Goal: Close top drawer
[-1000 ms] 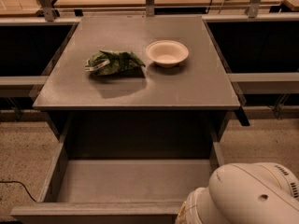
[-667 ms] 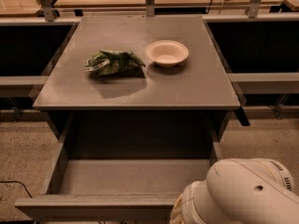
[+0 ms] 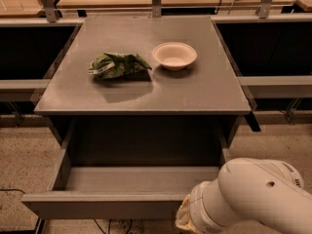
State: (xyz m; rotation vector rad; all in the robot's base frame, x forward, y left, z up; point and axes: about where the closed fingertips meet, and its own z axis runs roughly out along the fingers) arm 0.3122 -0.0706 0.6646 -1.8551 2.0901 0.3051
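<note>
Top drawer (image 3: 97, 206): partly drawn out of the table (image 3: 146, 94) toward the camera. Tray bare inside, nothing lying in it. Plain front panel runs along the bottom of the view.

Axes: the front's long axis runs left to right. The slide axis is at right angles to it, running away from the camera into the dark cavity under the table top.

Pincer (image 3: 185, 221): at the bottom edge of the view, on the end of the white arm (image 3: 253, 199), close to the drawer front and right of its middle. Only its base shows, the rest is cut off. It is shut. Cannot tell whether it holds anything, or whether it touches the panel.

Judgement: closing needs a straight push on the front panel, away from the camera. Contact this far right of centre could twist the tray on its slides, so a point nearer the middle looks safer.

Count:
- open drawer: one
- arm: one, pincer: one
- white bowl (image 3: 174, 55): one, on the table top
- green crumpled bag (image 3: 117, 66): one, just left of the bowl, not touching it
</note>
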